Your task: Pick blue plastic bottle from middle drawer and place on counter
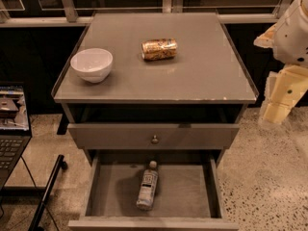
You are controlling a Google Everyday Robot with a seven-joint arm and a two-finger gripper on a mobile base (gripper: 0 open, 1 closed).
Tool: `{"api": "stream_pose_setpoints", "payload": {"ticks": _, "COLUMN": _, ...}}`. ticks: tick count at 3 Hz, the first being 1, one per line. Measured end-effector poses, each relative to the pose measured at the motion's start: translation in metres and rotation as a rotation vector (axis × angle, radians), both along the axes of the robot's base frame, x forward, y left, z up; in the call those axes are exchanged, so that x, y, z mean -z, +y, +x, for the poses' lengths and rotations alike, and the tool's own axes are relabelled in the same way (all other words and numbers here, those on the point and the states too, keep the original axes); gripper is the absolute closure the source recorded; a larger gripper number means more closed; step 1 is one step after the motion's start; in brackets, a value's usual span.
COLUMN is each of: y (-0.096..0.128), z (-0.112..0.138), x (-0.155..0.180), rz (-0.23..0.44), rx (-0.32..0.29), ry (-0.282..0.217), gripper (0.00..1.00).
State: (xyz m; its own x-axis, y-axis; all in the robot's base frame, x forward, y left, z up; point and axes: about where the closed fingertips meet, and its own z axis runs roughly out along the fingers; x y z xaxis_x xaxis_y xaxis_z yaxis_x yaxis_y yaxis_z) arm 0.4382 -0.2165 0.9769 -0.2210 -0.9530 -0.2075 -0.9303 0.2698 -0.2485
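The gripper hangs beside the counter, out of the way; I can't see if it's apart or together. Well below it, the bottle lies in the open drawer.

The single camera looks steeply down from high in front of the counter, facing its front edge, near enough that it and the open drawer below fill most of the frame. The gripper hangs at the right edge, beside the counter's front corner; counter and drawer both lie to its left.
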Motion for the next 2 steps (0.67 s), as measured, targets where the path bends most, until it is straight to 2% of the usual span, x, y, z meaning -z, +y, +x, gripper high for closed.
{"api": "stream_pose_setpoints", "payload": {"ticks": 1, "y": 0.001, "z": 0.0, "x": -0.001, "rz": 0.009, "rx": 0.009, "ry": -0.01, "gripper": 0.0}}
{"api": "stream_pose_setpoints", "payload": {"ticks": 2, "y": 0.003, "z": -0.001, "x": 0.014, "rz": 0.071, "rx": 0.103, "ry": -0.009, "gripper": 0.0}}
